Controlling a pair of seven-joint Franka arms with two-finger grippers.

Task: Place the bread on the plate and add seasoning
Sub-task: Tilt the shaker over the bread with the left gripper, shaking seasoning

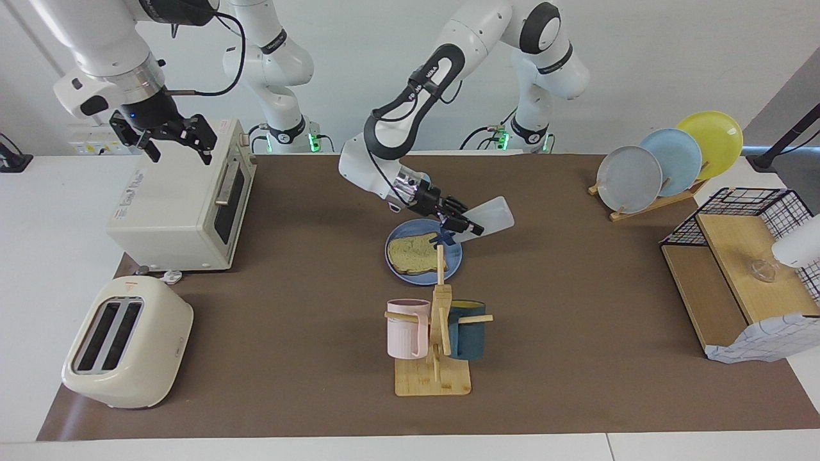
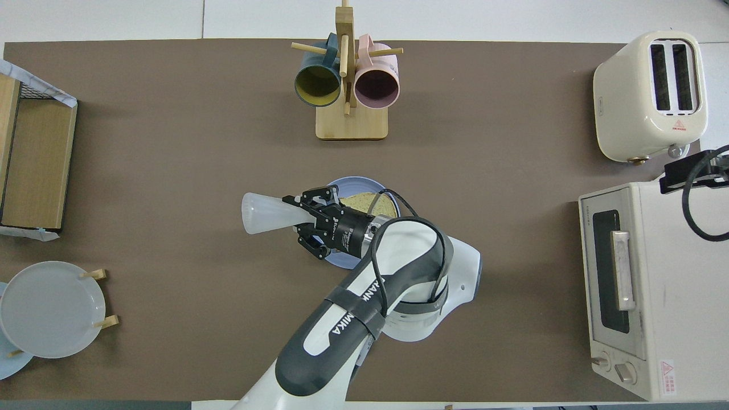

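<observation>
The bread (image 1: 415,253) lies flat on the blue plate (image 1: 392,261) in the middle of the table. My left gripper (image 1: 460,226) is shut on the seasoning bottle (image 1: 492,216) and holds it tipped on its side. The bottle's dark blue cap (image 1: 442,240) points down over the plate's edge toward the right arm's end. In the overhead view the left gripper (image 2: 310,219) and arm cover much of the plate (image 2: 348,183) and the bread (image 2: 364,201); the bottle (image 2: 265,213) sticks out beside the plate. My right gripper (image 1: 179,144) is open and waits above the toaster oven.
A mug rack (image 1: 435,358) with a pink and a dark teal mug stands farther from the robots than the plate. A toaster oven (image 1: 179,198) and toaster (image 1: 128,342) are at the right arm's end. A plate rack (image 1: 666,166) and wire basket (image 1: 743,269) are at the left arm's end.
</observation>
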